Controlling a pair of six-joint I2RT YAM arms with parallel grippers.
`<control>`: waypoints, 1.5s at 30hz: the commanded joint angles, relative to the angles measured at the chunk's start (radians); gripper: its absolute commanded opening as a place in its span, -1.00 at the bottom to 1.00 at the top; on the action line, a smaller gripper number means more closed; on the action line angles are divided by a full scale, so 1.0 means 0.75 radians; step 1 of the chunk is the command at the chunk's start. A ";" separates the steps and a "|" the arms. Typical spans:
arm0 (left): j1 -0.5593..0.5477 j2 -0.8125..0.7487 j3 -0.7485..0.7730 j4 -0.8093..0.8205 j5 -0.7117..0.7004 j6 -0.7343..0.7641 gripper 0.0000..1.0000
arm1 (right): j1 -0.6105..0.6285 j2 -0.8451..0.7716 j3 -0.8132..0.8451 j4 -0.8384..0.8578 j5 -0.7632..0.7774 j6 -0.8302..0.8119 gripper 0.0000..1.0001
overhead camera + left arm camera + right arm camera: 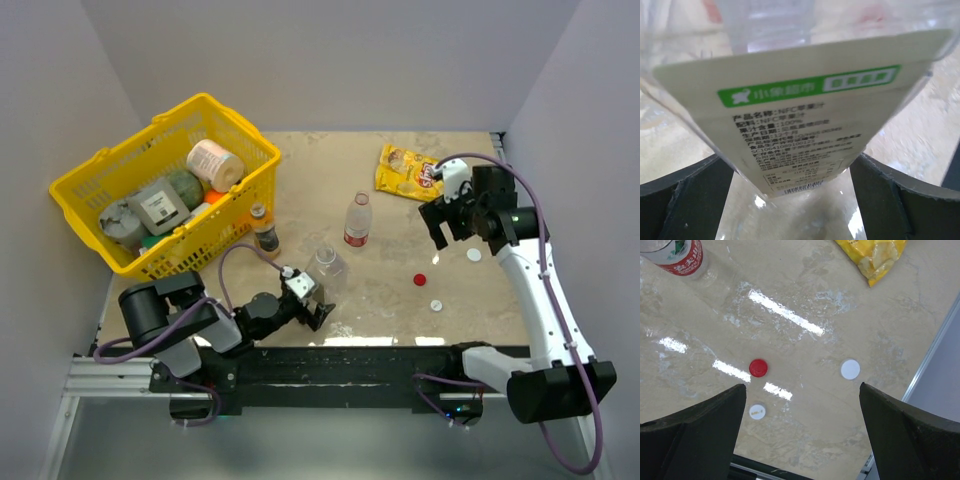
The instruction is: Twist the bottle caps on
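**Landmark:** the red round plastic screw cap point(420, 279), lying flat on the beige stone-patterned table top point(380, 300).

**Findings**
- A plain white round plastic cap point(473, 255) lies near the red cap, to its right and a little farther from the arm bases.
- A white round plastic cap with a small mark point(437, 304) lies near the red cap on the side toward the bases.
- All three caps lie apart from one another and from every bottle.
- The right gripper point(440, 228) hangs over the table just beyond the red cap, jaws spread wide, grasping nothing.
- Well to the red cap's left, the left gripper point(313, 302) stands with jaws wide on either side of a clear plastic bottle with a white-and-green label point(328, 272). It cannot be told whether the pads touch it.

**Judgement**
- The step in hand appears to be fetching a cap.
- The right gripper should descend straight, centred over the chosen cap, and pinch it low at the rim. The cap is thin and the table glossy, so a skewed closure would likely make it skid away.
- The left jaws should clamp the bottle firmly, neck steady, before any threading begins.
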 commanded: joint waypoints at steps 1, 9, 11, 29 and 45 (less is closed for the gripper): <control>-0.003 0.033 0.064 0.277 -0.240 -0.032 1.00 | 0.005 -0.014 -0.027 0.002 -0.014 0.009 0.98; -0.003 0.053 0.058 0.336 -0.099 -0.006 0.76 | 0.003 -0.004 -0.048 0.008 -0.022 0.009 0.98; -0.005 0.055 0.056 0.330 -0.077 -0.026 0.72 | 0.003 -0.002 -0.048 0.014 -0.024 0.011 0.98; 0.006 -0.025 0.037 0.352 -0.201 -0.032 0.98 | 0.436 -0.006 -0.238 0.193 -0.192 0.031 -0.59; 0.006 0.037 0.064 0.487 -0.201 -0.032 1.00 | 0.809 0.151 -0.367 0.754 0.054 0.403 -1.00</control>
